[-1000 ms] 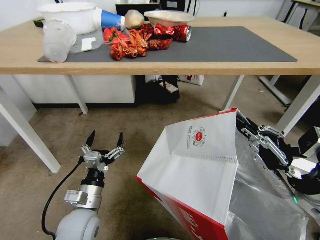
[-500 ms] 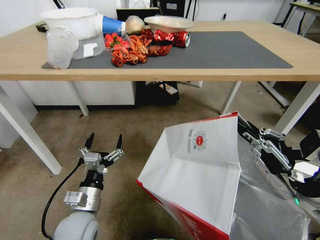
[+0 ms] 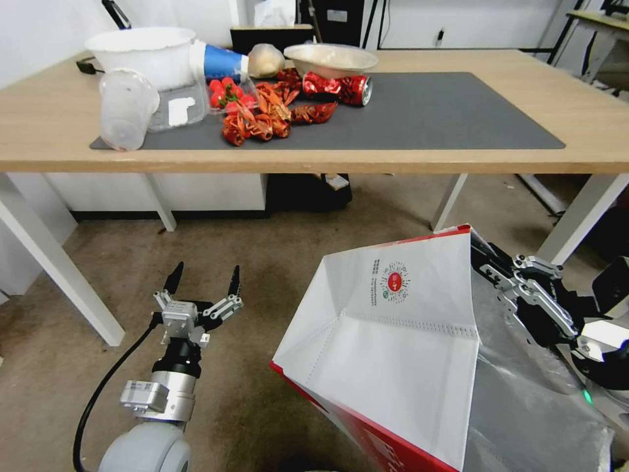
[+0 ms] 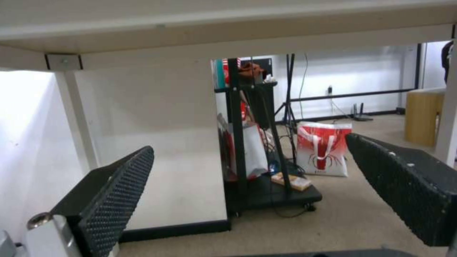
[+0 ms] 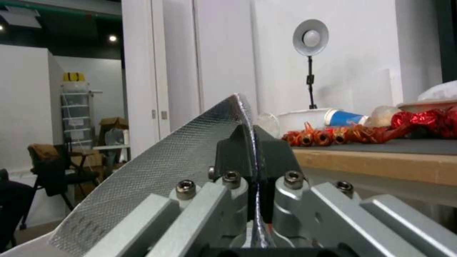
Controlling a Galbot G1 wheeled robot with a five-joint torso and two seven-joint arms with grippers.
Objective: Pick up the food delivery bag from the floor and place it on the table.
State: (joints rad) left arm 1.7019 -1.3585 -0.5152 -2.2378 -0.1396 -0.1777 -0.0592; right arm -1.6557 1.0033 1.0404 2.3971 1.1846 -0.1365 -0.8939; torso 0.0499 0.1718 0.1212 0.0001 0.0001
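Note:
The food delivery bag, white with a red side panel and a round red logo, hangs tilted at the lower right of the head view, and its bottom runs out of frame. My right gripper is shut on the bag's upper rim beside the silver foil lining. In the right wrist view the gripper pinches the foil edge. My left gripper stands open over the carpet floor, left of the bag and apart from it, with nothing between its pads. The table with its dark grey mat lies ahead.
Red crayfish, a crushed red can, white bowls and a clear cup crowd the mat's left part. White table legs slant down at both sides. A black cart and a red-and-white bag stand under the table.
The whole picture has slid downward, so the camera has moved and more of the tabletop shows. The right gripper still holds the bag's rim. The left gripper stays open.

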